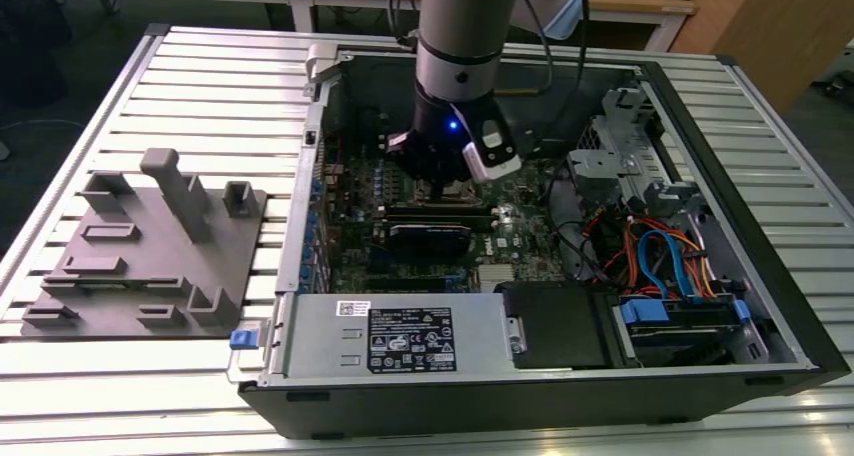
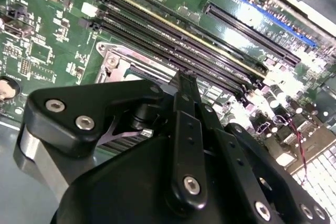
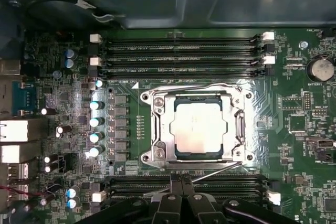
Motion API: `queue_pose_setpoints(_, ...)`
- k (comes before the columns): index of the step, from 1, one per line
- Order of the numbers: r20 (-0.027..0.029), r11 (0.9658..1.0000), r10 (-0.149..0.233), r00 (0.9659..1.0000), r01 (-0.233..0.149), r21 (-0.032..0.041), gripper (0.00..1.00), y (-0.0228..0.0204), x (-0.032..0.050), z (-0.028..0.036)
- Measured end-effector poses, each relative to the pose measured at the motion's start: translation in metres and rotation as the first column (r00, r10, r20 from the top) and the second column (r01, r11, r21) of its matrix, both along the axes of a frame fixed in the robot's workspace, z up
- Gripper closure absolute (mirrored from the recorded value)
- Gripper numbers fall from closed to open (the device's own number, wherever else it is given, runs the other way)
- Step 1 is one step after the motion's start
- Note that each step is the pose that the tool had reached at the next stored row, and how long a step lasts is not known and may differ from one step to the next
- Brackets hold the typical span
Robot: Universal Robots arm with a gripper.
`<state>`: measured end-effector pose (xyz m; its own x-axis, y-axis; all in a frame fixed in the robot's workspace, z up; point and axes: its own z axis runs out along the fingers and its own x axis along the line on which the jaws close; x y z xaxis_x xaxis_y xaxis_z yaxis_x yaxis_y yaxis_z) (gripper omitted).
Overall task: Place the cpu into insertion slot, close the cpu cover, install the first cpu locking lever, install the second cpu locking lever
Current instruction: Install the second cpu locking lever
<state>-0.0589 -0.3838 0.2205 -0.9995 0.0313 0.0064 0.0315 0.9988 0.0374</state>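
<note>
The cpu (image 3: 200, 128) lies flat in the insertion slot (image 3: 239, 127) on the green circuit board (image 3: 299, 145), with the cpu cover (image 3: 157, 124) closed down around it so that the silver-grey top shows through the cover's window. A thin wire locking lever (image 3: 215, 172) runs slantwise along the side of the slot nearest the gripper (image 3: 181, 182), apparently not yet latched. Handling, as a judgement: the chip is light, stiff and smooth, and fragile on its underside, so it is best left alone now that it is seated; the lever is a springy steel rod, slippery and thin, best pushed near its free end instead of pinched at mid-length. The arm (image 1: 461, 46) stands nearly upright inside the open computer case (image 1: 747, 136), wrist pointing down at the board. The gripper's fingertips appear drawn together to a narrow stance, holding nothing, poised just beside the lever between the slot and the long black memory slots (image 3: 181, 56).
</note>
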Motion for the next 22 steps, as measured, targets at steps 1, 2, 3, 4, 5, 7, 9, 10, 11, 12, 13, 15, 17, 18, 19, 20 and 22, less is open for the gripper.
queue_pose_setpoints(1, -0.0009, 1.0000, 0.000, 1.0000, 0.000, 0.0019, 0.89, -0.0006, 0.0000, -0.0005)
queue_pose_setpoints(2, -0.0017, 1.0000, 0.000, 1.0000, 0.000, 0.0052, 0.89, -0.0013, -0.0001, -0.0009)
queue_pose_setpoints(3, -0.0026, 1.0000, 0.000, 1.0000, 0.000, 0.0089, 0.89, -0.0021, -0.0002, -0.0013)
queue_pose_setpoints(4, -0.0036, 0.9999, 0.000, 1.0000, 0.000, 0.0120, 0.89, -0.0030, -0.0003, -0.0018)
queue_pose_setpoints(5, -0.0046, 0.9999, 0.000, 1.0000, 0.000, 0.0144, 0.89, -0.0040, -0.0005, -0.0022)
queue_pose_setpoints(7, -0.0058, 0.9998, 0.000, 1.0000, 0.000, 0.0192, 0.89, -0.0058, -0.0010, -0.0029)
queue_pose_setpoints(9, -0.0066, 0.9997, 0.000, 1.0000, 0.000, 0.0253, 0.89, -0.0072, -0.0019, -0.0036)
queue_pose_setpoints(10, -0.0069, 0.9996, 0.000, 1.0000, 0.000, 0.0288, 0.89, -0.0078, -0.0025, -0.0040)
queue_pose_setpoints(11, -0.0073, 0.9995, 0.001, 1.0000, -0.001, 0.0321, 0.89, -0.0080, -0.0035, -0.0044)
queue_pose_setpoints(12, -0.0076, 0.9994, 0.001, 1.0000, -0.001, 0.0349, 0.89, -0.0083, -0.0046, -0.0048)
queue_pose_setpoints(13, -0.0079, 0.9993, 0.002, 1.0000, -0.001, 0.0377, 0.89, -0.0085, -0.0059, -0.0053)
queue_pose_setpoints(15, -0.0082, 0.9990, 0.003, 1.0000, -0.002, 0.0436, 0.89, -0.0094, -0.0085, -0.0063)
queue_pose_setpoints(17, -0.0086, 0.9987, 0.003, 1.0000, -0.003, 0.0505, 0.89, -0.0104, -0.0105, -0.0071)
queue_pose_setpoints(18, -0.0089, 0.9985, 0.004, 1.0000, -0.003, 0.0540, 0.89, -0.0110, -0.0109, -0.0075)
queue_pose_setpoints(19, -0.0090, 0.9983, 0.004, 1.0000, -0.003, 0.0580, 0.89, -0.0116, -0.0112, -0.0077)
queue_pose_setpoints(20, -0.0090, 0.9979, 0.004, 1.0000, -0.003, 0.0641, 0.89, -0.0119, -0.0112, -0.0078)
queue_pose_setpoints(22, -0.0090, 0.9974, 0.004, 1.0000, -0.003, 0.0724, 0.89, -0.0121, -0.0113, -0.0078)
